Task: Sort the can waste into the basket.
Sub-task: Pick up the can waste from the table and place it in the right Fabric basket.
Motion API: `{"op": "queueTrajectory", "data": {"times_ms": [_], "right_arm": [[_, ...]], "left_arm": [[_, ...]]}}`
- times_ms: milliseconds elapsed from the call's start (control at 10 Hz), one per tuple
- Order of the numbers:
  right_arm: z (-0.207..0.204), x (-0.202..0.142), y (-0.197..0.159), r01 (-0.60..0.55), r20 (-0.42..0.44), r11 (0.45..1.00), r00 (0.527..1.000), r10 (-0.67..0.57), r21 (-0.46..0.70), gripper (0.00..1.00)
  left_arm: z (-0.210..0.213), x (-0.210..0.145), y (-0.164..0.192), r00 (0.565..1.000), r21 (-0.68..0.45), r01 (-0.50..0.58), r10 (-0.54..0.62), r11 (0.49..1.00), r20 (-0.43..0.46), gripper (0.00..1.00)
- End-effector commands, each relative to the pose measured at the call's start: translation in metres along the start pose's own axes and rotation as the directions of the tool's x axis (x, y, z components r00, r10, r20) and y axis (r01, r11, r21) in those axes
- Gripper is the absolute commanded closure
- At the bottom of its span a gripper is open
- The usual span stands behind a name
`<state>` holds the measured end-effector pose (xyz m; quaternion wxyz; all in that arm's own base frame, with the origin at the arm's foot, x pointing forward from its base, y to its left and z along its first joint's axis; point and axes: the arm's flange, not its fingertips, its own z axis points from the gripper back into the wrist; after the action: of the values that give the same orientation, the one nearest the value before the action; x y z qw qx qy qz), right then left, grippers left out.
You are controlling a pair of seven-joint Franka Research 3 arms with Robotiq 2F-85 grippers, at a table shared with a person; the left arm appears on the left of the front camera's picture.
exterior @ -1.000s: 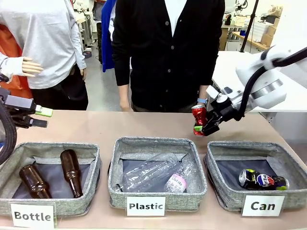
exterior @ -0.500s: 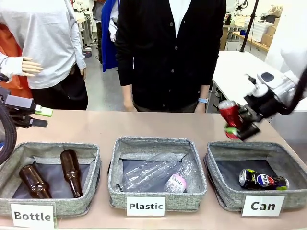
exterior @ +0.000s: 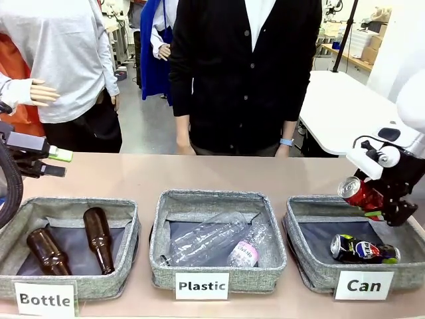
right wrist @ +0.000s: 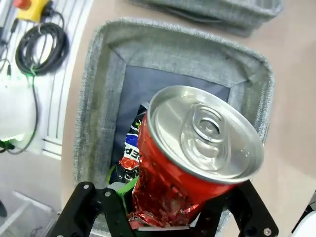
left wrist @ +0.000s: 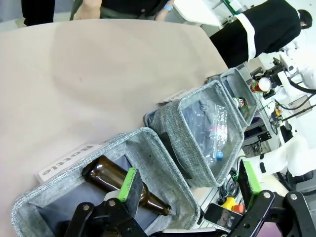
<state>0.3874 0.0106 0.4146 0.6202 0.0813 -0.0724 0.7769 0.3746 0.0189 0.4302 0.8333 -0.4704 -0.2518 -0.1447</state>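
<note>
Since half a second back: right end effector [exterior: 380,203] farther right, now above the right part of the "Can" basket [exterior: 312,272]; red can [exterior: 358,193] carried along, tilted, silver top toward picture left.

Nearest, in the front view: three grey baskets in a row on the counter [exterior: 199,176], white labels on their near walls. "Bottle" basket [exterior: 73,282] at left with two brown glass bottles [exterior: 98,239]; "Plastic" basket [exterior: 219,276] in the middle with clear plastic bottles [exterior: 206,240]; "Can" basket at right with the dark blue-black can [exterior: 362,250] lying on its dark base, near the right wall.

Above that basket, right end effector clamped on the crumpled body of the red can; in the right wrist view, dented red can [right wrist: 190,163] gripped low, silver top facing the camera, dark can [right wrist: 129,148] and basket floor beneath.

At far left, left end effector [exterior: 58,163] over the counter, fingers well apart around nothing; in the left wrist view, green pads [left wrist: 127,183] spread above the "Bottle" basket.

Farthest, a person [exterior: 246,73] in a dark cardigan standing behind the counter.
</note>
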Motion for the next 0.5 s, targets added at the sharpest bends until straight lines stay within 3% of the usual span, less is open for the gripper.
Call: {"op": "queueTrajectory", "data": {"times_ms": [0,100,300,400], "right_arm": [[-0.0079,0.0093,-0.0066,0.030,-0.045,0.999,0.999,-0.029,0.016,0.96],[-0.0087,0.0090,-0.0081,0.031,-0.062,0.999,0.998,-0.030,0.023,0.96],[-0.0081,0.0084,-0.0117,0.057,-0.041,0.998,0.998,-0.057,0.009,0.26],[-0.0091,0.0084,-0.0116,0.058,-0.032,0.998,0.998,-0.058,0.003,0.05]], "left_arm": [[0.0025,-0.0022,-0.0012,1.000,-0.006,0.000,0.000,1.000,-0.005,0.00],[0.0025,-0.0022,-0.0012,1.000,-0.006,0.000,0.000,1.000,-0.005,0.00],[0.0025,-0.0022,-0.0012,1.000,-0.006,0.000,0.000,1.000,-0.005,0.00],[0.0025,-0.0022,-0.0012,1.000,-0.006,0.000,0.000,1.000,-0.005,0.00]]}}
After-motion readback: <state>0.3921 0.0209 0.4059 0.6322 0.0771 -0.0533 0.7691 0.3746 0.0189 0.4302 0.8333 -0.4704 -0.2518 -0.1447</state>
